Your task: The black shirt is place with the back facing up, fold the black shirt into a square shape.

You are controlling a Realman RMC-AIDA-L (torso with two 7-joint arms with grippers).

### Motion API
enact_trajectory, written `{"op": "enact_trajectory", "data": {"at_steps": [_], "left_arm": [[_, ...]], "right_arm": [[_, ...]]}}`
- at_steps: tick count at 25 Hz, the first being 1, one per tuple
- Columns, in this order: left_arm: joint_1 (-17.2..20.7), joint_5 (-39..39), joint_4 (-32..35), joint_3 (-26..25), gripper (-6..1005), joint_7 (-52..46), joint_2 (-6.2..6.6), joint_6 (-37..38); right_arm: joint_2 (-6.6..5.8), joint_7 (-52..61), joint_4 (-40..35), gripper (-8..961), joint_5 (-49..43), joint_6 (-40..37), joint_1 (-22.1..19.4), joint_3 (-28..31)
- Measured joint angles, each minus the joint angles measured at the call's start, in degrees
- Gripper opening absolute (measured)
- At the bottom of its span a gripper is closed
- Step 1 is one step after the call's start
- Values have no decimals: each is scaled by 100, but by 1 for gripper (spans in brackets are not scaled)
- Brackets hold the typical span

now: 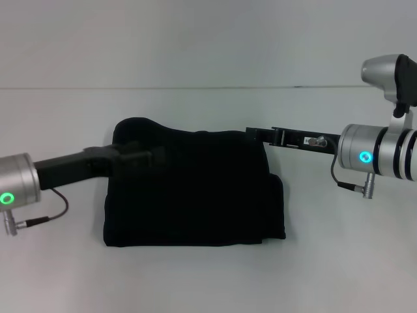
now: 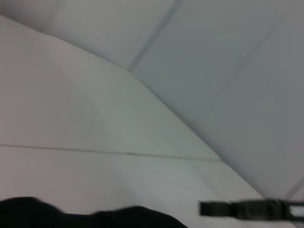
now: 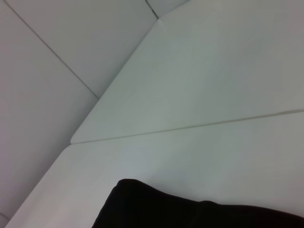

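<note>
Head view: the black shirt [image 1: 192, 189] is seen folded near-square, mid-tabletop [image 1: 208, 280].
Left gripper [image 1: 140, 156]: laid on its left upper edge; jaws' state cannot be told.
Right gripper [image 1: 260, 135]: placed at its far right corner; jaws are closing.

Bare white table [image 1: 208, 287] all round, black shirt [image 1: 195, 192] folded mid-table, arms over its two far corners

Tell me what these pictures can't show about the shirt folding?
- Left gripper, head view: black on the black shirt, so any grip is unreadable.
- Right gripper, head view: tips merge into the shirt's edge.
- Both wrist views: frame edge cuts off the shirt.
- Shirt's underside: hidden.
</note>
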Motion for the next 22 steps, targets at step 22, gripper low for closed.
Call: {"op": "enact_trajectory", "data": {"at_steps": [22], "left_arm": [[-28,-901,-909,715,950,4700,-547,-2121]], "right_arm": [[-11,-49,-21,294,11,37,15,33]]}}
